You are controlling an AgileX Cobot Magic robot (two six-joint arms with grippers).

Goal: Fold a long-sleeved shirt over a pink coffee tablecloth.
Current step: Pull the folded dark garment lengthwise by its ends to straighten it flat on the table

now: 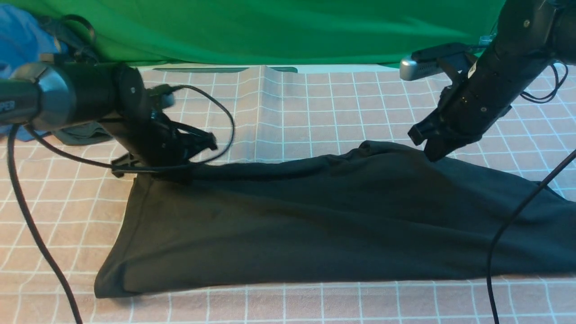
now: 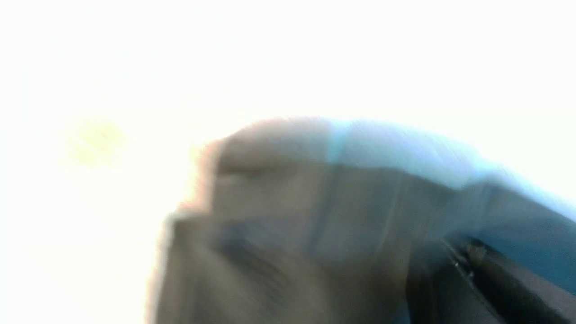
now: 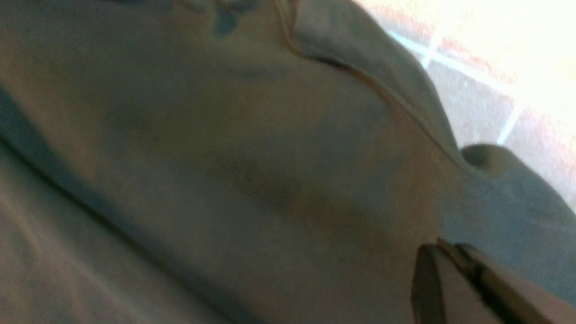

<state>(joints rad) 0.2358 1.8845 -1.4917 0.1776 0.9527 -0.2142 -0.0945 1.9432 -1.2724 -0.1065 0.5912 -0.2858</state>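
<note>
The long-sleeved shirt [image 1: 315, 225] lies spread on the pink coffee tablecloth [image 1: 337, 103] toward the near edge of the worktop. Its long axis runs from the left side to the right, where it passes out of the front view. The coming move turns on one thing: both pincers sit on the shirt's far long edge, so the whole body of the cloth lies on their near side, toward the robot. As I judge it, a fold would carry that far edge over toward the near one. The left gripper [image 1: 173, 164] is clenched at the shirt's far left corner. The fabric rises to meet it, so it appears to be grasping the cloth, though its own wrist view is too blurred to confirm this. The right gripper [image 1: 433, 155] is clenched on a raised peak of the far edge further right, and its wrist view shows closed jaws pressed into the dark knit. Each arm is nearest its own end. The left arm reaches in low and nearly level from the left side, while the right arm slopes steeply down from high on the right, its tips pointing down and inward.
</note>
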